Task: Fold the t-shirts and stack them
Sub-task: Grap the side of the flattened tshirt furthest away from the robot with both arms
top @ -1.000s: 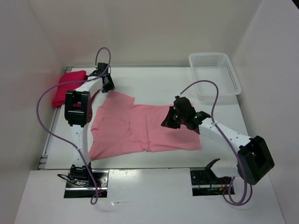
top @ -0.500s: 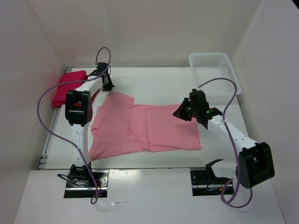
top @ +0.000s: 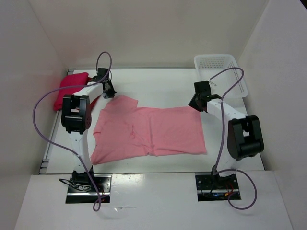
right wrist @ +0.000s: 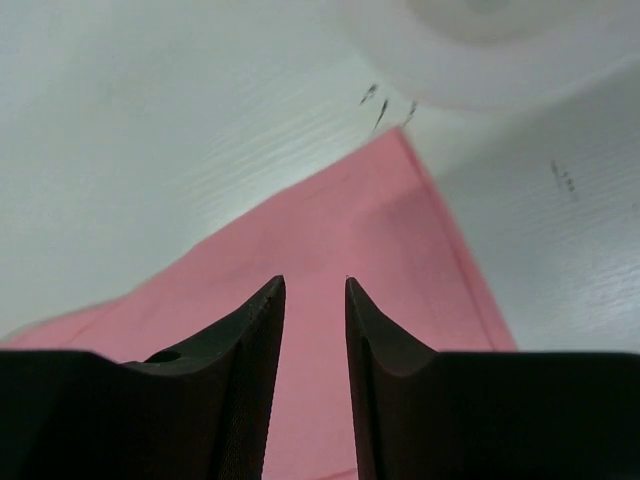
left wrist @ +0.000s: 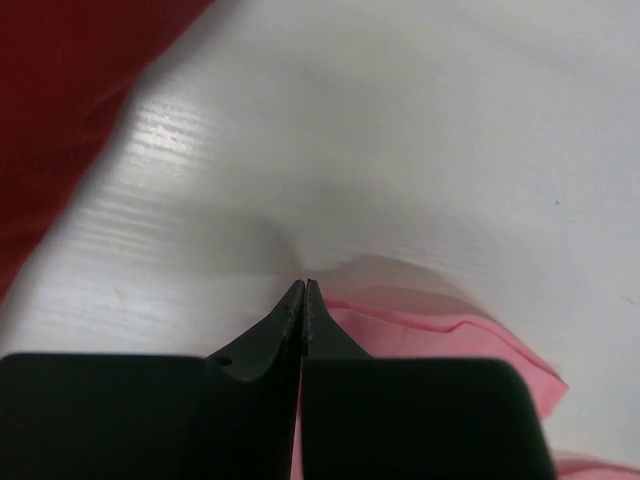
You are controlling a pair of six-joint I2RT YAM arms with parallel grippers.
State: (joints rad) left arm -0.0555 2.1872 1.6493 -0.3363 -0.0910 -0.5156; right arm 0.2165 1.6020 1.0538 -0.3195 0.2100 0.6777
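A salmon pink t-shirt [top: 158,129] lies spread flat in the middle of the table. My left gripper [top: 109,92] is at its far left corner, shut on the cloth edge [left wrist: 430,330], and a sliver of pink shows between the fingers [left wrist: 304,283]. My right gripper [top: 196,103] hovers open over the shirt's far right corner [right wrist: 330,230], with nothing between its fingers [right wrist: 315,283]. A folded magenta-pink t-shirt [top: 72,86] lies at the far left. A dark red t-shirt [left wrist: 60,100] shows just beyond the left gripper.
A white mesh basket [top: 220,74] stands at the far right corner, close behind the right gripper, and shows as a blurred white rim [right wrist: 500,40] in the right wrist view. White walls enclose the table on three sides.
The right arm has swung from the shirt's middle out to its far right corner, and its jaws have opened. The left gripper has shut at the far left corner.
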